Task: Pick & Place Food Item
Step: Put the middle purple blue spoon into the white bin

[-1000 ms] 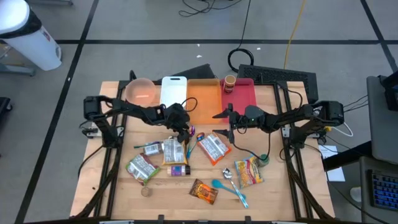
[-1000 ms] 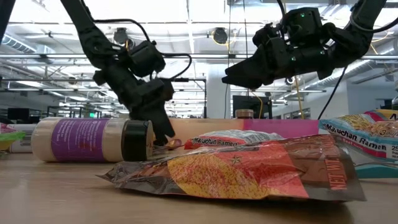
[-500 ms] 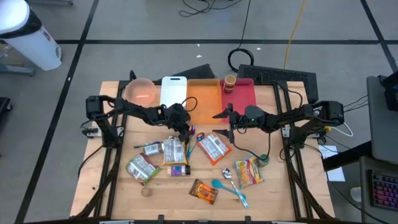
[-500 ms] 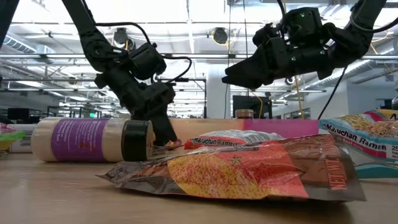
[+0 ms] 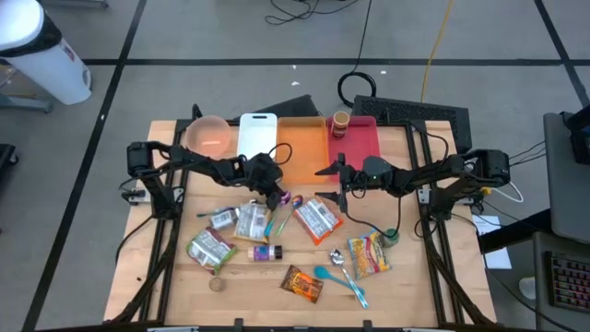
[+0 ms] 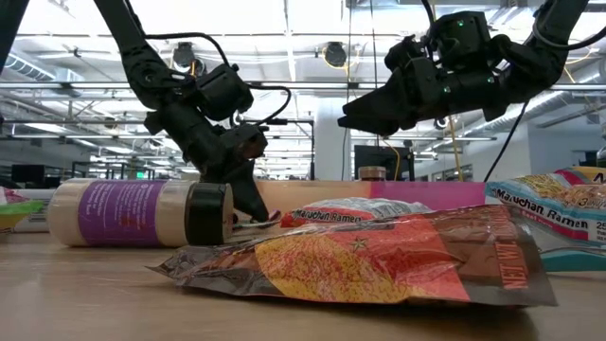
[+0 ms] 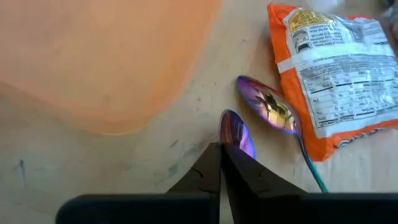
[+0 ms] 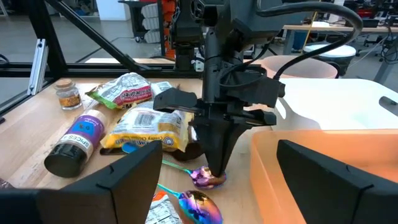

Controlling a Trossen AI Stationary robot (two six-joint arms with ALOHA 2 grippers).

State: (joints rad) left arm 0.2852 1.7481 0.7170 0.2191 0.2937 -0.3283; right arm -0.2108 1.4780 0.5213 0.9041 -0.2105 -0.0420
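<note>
My left gripper (image 5: pixel 277 196) reaches down to the table in the middle, in front of the orange tray (image 5: pixel 300 141), and is shut at a shiny purple spoon (image 7: pixel 236 132). That spoon's teal handle (image 8: pixel 177 165) runs beside a yellow food packet (image 8: pixel 149 127). A second purple spoon (image 7: pixel 268 107) lies beside it, next to an orange ramen packet (image 7: pixel 336 62). My right gripper (image 5: pixel 321 171) hangs open and level above the table, to the right of these, with nothing in it. My left gripper comes down at a slant from the table's left and has its shut fingertips (image 7: pixel 214 163) on the near end of the spoon's bowl (image 7: pixel 233 138). The tips hide the contact itself. The spoon lies on the table, its bowl poking out past the fingertips.
Along the far edge stand a pink bowl (image 5: pixel 209 136), a white board (image 5: pixel 257 136) and a red tray (image 5: pixel 359 138) with a cup (image 5: pixel 341 123). More packets, a spice bottle (image 5: pixel 265 252), a snack bag (image 5: pixel 302 283) and blue spoons (image 5: pixel 341 277) lie nearer.
My left gripper has shut at the purple spoon while staying in place. The yellow packet beside it has shifted a little toward the table's left, and the spoon's teal handle now shows next to it.
</note>
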